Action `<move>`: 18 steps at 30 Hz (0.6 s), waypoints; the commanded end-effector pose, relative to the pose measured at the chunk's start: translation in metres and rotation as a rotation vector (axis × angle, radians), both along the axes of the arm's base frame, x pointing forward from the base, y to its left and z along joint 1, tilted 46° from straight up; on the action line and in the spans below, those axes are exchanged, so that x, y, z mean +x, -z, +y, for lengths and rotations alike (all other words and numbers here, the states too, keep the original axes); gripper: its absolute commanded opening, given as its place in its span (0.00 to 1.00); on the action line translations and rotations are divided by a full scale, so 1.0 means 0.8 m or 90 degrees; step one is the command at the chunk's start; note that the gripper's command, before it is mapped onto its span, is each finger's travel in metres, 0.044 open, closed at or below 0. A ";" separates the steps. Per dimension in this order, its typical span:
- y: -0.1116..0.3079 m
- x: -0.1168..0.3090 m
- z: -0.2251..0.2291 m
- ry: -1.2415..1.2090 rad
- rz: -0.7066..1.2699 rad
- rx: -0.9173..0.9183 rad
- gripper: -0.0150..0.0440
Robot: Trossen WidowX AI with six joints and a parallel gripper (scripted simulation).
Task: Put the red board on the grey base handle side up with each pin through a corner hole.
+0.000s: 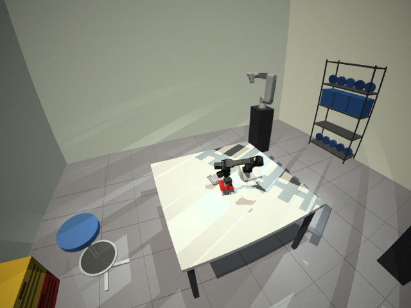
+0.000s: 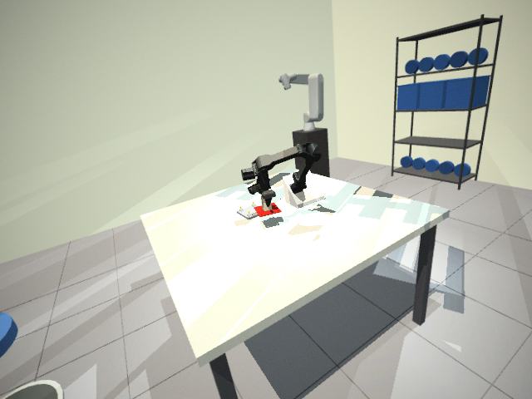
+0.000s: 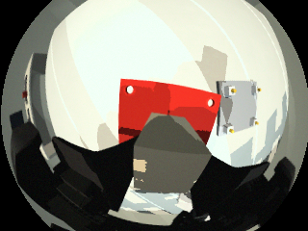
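A red board (image 1: 224, 187) (image 2: 263, 212) (image 3: 144, 103), handle side up, is held above a white counter (image 1: 199, 231) (image 2: 240, 274) (image 3: 87, 48); its square handle (image 2: 267, 204) (image 3: 171, 166) is clamped by the black gripper (image 1: 227, 182) (image 2: 268, 199) (image 3: 166, 141); two corner holes are shown; just beside the board, a grey base (image 1: 212, 179) (image 2: 246, 212) (image 3: 243, 108) with four gold-pinned posts is seen, its pins uncovered; beyond the counter, a pale robot arm (image 1: 270, 87) (image 2: 315, 96) is mounted on a dark pedestal (image 1: 260, 129) (image 2: 311, 138).

The flat red board (image 1: 223, 187) (image 2: 261, 212) (image 3: 149, 107), square handle (image 1: 227, 183) (image 2: 267, 204) (image 3: 170, 166) gripped, hangs above the surface (image 1: 199, 231) (image 2: 232, 274) (image 3: 96, 53) near the grey base (image 1: 213, 179) (image 2: 247, 212) (image 3: 244, 105) with four gold-pinned posts.
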State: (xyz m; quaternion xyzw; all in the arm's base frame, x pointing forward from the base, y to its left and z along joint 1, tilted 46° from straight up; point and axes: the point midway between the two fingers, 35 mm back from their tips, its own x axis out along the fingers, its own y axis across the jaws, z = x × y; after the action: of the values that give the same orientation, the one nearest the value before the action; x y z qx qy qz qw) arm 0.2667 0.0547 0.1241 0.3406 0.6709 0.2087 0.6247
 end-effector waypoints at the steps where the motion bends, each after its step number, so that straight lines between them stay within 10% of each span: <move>1: 0.005 0.003 -0.008 -0.005 -0.003 -0.004 0.25; 18: 0.039 0.019 -0.046 -0.028 -0.033 -0.016 0.25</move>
State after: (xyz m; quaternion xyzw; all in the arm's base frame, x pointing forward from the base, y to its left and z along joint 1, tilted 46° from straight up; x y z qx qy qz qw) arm 0.2800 0.0234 0.0982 0.3180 0.6654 0.2212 0.6381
